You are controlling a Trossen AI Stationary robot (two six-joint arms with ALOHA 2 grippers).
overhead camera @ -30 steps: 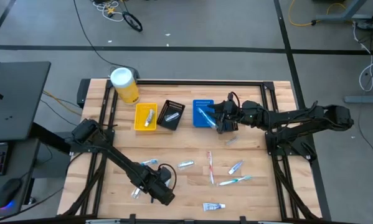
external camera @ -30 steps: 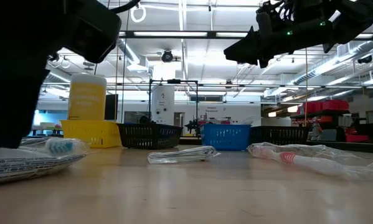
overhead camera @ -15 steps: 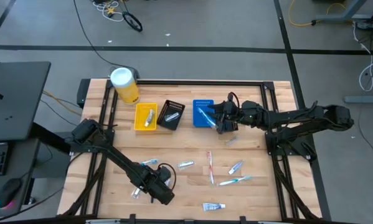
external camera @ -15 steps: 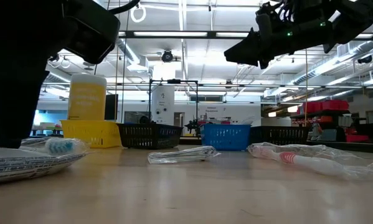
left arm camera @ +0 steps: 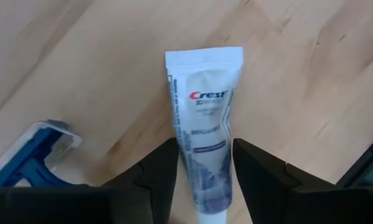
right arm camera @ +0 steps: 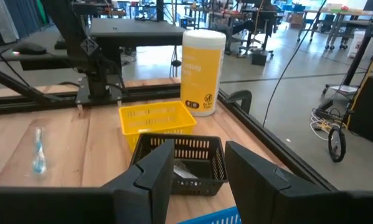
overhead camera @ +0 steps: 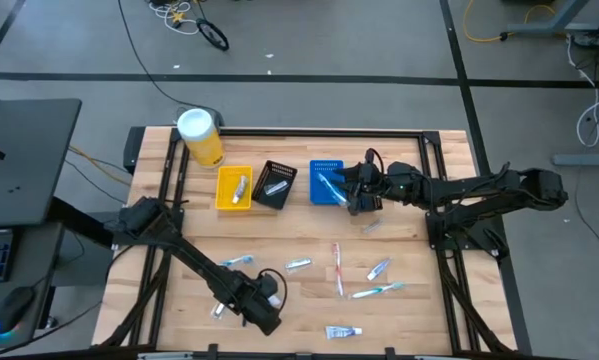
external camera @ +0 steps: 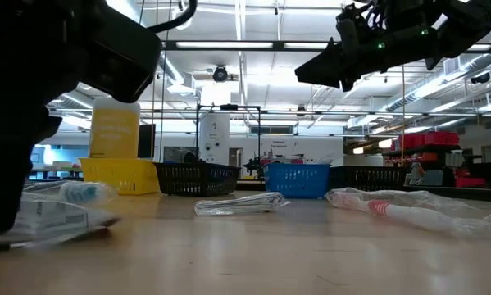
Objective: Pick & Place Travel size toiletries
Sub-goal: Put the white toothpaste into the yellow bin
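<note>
My left gripper (left arm camera: 203, 163) is lowering, part open, around the toothpaste tube (left arm camera: 203, 118) near the table's front edge; my right gripper (right arm camera: 198, 163) hangs parted over the blue bin (overhead camera: 325, 183), empty.

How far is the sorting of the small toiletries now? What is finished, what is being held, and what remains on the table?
Partly done. The yellow bin, the black bin and the blue bin each hold at least one item already. The left gripper is part open around a white Crest toothpaste tube. The right gripper, open and empty, hovers beside the blue bin. About ten items remain on the wooden table, among them a red-white toothbrush.
</note>
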